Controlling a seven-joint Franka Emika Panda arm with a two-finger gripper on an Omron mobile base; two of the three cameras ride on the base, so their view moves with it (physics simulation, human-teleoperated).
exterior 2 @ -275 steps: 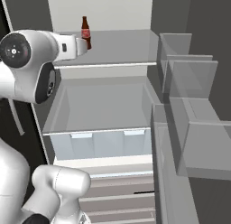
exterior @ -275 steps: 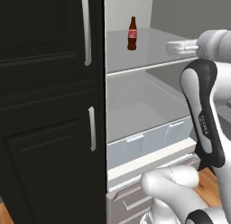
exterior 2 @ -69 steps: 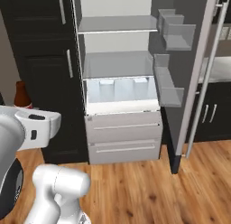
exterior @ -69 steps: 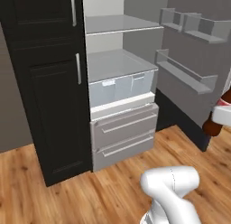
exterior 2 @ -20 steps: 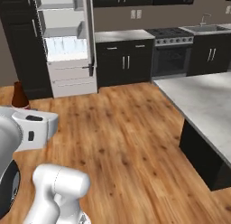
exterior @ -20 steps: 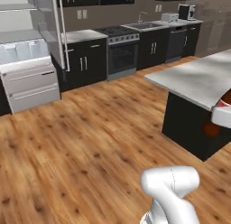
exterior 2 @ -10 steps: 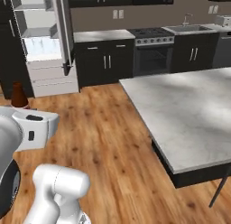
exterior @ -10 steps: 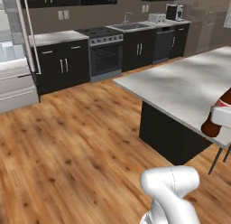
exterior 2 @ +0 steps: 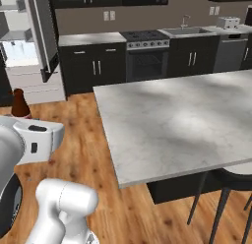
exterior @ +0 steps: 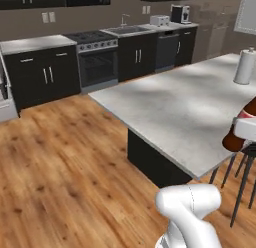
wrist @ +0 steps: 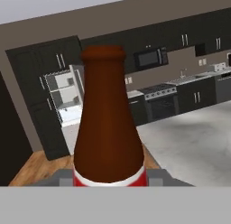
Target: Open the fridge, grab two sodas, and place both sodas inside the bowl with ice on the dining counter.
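Observation:
My gripper (wrist: 110, 179) is shut on a brown cola soda (wrist: 108, 128) with a red label, held upright and close in front of the hand camera. In the left base view the soda (exterior: 234, 140) hangs at the right edge under the white hand, over the near corner of the dining counter (exterior: 175, 112). From the right base camera, the soda's neck and cap (exterior 2: 20, 104) rise above the hand at the left. The dining counter (exterior 2: 172, 120) spreads ahead. Far back on the left, the fridge (exterior 2: 27, 56) stands with its door open. The bowl is out of view.
A white paper towel roll (exterior: 244, 66) stands on the counter's far right. Black stools (exterior 2: 230, 181) sit at the counter's near side. Black cabinets with a stove (exterior: 95, 57) and sink line the back wall. Wooden floor lies open to the left.
The whole scene has swung: the base turned away from the fridge, and the dining counter now sits closer and more central. The soda stays in the gripper.

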